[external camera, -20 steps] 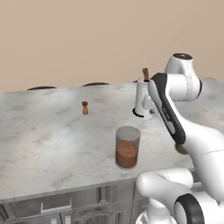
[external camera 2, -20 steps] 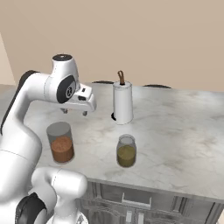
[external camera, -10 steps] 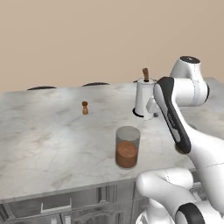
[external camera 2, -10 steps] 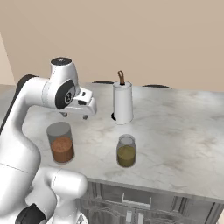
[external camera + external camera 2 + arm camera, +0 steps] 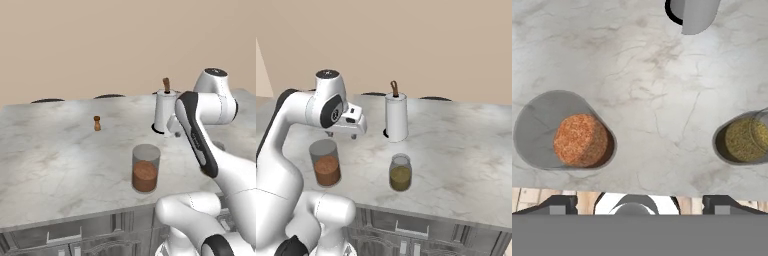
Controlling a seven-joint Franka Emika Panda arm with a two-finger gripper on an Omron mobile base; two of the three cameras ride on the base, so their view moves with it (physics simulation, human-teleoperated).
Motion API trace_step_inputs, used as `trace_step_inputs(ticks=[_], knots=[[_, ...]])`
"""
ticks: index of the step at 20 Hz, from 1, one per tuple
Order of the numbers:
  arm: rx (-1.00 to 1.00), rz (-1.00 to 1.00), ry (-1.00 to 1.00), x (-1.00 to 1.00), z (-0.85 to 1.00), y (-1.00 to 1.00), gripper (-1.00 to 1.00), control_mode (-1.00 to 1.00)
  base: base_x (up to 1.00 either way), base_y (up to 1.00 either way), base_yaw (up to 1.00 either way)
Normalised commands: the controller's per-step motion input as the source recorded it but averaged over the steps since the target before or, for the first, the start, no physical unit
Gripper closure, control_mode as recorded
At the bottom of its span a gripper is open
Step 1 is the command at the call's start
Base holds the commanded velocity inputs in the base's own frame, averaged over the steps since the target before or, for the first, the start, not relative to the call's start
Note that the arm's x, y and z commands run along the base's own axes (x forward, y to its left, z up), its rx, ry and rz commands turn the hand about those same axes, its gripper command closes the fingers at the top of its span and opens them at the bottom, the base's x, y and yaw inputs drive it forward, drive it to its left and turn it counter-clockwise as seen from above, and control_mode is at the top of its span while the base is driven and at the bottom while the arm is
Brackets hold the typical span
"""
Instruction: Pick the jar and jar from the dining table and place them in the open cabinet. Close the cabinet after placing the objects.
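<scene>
**Gripper open above the worktop, both jars standing below**

My gripper (image 5: 348,134) hangs over the marble worktop (image 5: 466,155) with its jaws spread wide and nothing between them. In the hand view my two dark fingertips (image 5: 561,204) sit far apart at the bottom edge, pointing straight down at the stone.

Just below and to my left stands the jar with reddish-brown filling (image 5: 325,162), upright, near the front edge of the worktop. From above I see its round brown contents and clear glass wall (image 5: 580,140); in the left base view it stands alone in front of my arm (image 5: 145,168).

To my right, apart from the first, the smaller jar with olive-yellow filling (image 5: 400,172) also stands upright on the worktop, close to the front edge; the hand view catches it at its right side (image 5: 746,139).

Beyond both jars a white paper-towel holder with a brown top (image 5: 396,117) stands upright. Farther off to the left, a tiny brown shaker (image 5: 97,123) sits alone on the marble.
</scene>
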Motion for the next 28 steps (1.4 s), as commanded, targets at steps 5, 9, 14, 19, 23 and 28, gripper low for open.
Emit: trace_step_inputs(ticks=[5, 9, 14, 19, 23, 28], knots=[[0.00, 0.00, 0.00, 0.00, -0.01, -0.22, -1.00, -1.00, 0.00, 0.00, 0.00], [0.00, 0.00, 0.00, 0.00, 0.00, -0.38, -1.00, -1.00, 0.00, 0.00, 0.00], [0.00, 0.00, 0.00, 0.00, 0.00, -0.42, -1.00, -1.00, 0.00, 0.00, 0.00], [0.00, 0.00, 0.00, 0.05, 0.00, -0.34, -1.00, -1.00, 0.00, 0.00, 0.00], [0.00, 0.00, 0.00, 0.09, -0.01, -0.38, -1.00, -1.00, 0.00, 0.00, 0.00], [0.00, 0.00, 0.03, 0.00, -0.14, -0.40, -1.00, -1.00, 0.00, 0.00, 0.00]])
